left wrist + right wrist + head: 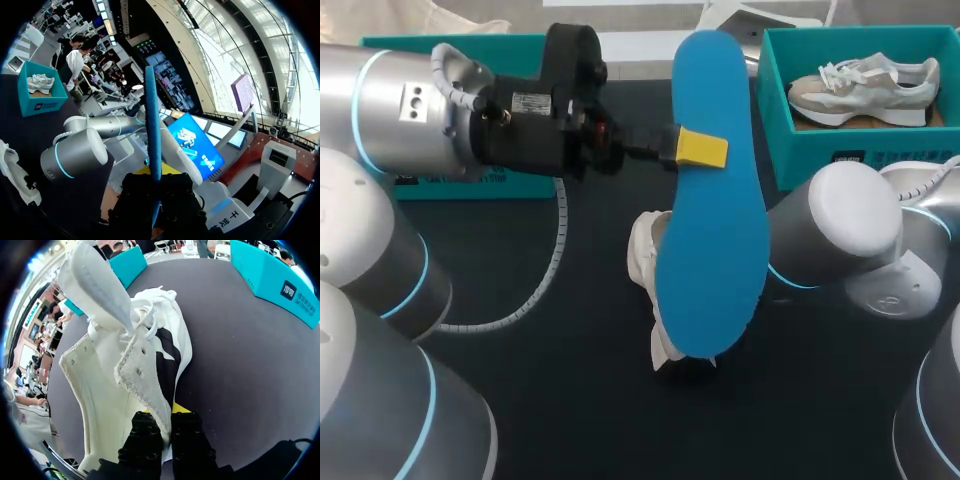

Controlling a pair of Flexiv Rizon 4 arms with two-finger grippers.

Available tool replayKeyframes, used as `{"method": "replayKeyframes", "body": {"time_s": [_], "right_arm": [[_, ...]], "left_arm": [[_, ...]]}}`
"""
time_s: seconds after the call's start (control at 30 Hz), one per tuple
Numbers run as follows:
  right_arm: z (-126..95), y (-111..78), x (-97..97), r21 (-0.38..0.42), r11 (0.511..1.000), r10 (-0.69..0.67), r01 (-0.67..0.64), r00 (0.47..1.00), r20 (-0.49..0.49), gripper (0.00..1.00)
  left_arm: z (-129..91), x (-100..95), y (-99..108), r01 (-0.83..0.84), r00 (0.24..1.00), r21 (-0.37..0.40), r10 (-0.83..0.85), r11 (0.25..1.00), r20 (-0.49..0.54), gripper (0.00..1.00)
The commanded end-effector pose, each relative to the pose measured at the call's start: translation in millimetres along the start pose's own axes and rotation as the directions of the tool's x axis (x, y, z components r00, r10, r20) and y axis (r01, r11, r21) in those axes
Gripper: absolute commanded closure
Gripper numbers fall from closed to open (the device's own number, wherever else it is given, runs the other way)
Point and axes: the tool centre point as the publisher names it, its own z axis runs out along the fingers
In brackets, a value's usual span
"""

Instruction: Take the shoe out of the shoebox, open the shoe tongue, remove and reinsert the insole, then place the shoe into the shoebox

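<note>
In the head view we saw the dark tabletop (570, 400) with the teal shoebox (775, 110) at its far right, a second shoe (865, 88) inside. Our left pincer (696, 148) clamped the blue insole (715, 250), raised over the white shoe (645, 250). Only the right wrist view showed our right pincer (167, 420) gripping that shoe's upper.

Exhibition hall; arched glass roof (235, 45), display screen (192, 145).
</note>
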Motion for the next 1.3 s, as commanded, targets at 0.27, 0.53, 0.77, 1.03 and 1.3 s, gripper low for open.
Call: {"method": "replayKeyframes", "body": {"time_s": [0.27, 0.53, 0.77, 1.03, 1.3], "right_arm": [[-21, -3.6, -5.4, -0.068, 0.994, 0.071, -0.084, 0.983, -0.171, 0.00], [-48, -3.4, -4.4, -0.040, 0.996, 0.050, -0.074, 0.904, -0.426, 0.00], [-48, -3.4, -4.4, -0.040, 0.996, 0.050, -0.074, 0.904, -0.426, 0.00], [-56, 3.1, -1.4, -0.059, 0.996, 0.034, -0.066, 0.901, -0.433, 0.00], [-103, 26.6, -2.3, -0.007, 1.000, -0.010, 0.008, 0.878, -0.479, 0.00]], "left_arm": [[3, 2.9, 4, 0.000, 1.000, 0.009, 0.000, 1.000, 0.003, 1.00], [3, 2.9, 4, 0.000, 1.000, 0.009, 0.000, 1.000, 0.003, 1.00], [3, 2.9, 4, 0.000, 1.000, 0.009, 0.000, 1.000, 0.003, 1.00], [3, 2.9, 4, 0.000, 1.000, 0.009, 0.000, 1.000, 0.003, 1.00], [3, 2.9, 4, 0.000, 1.000, 0.009, 0.000, 1.000, 0.003, 1.00]]}}
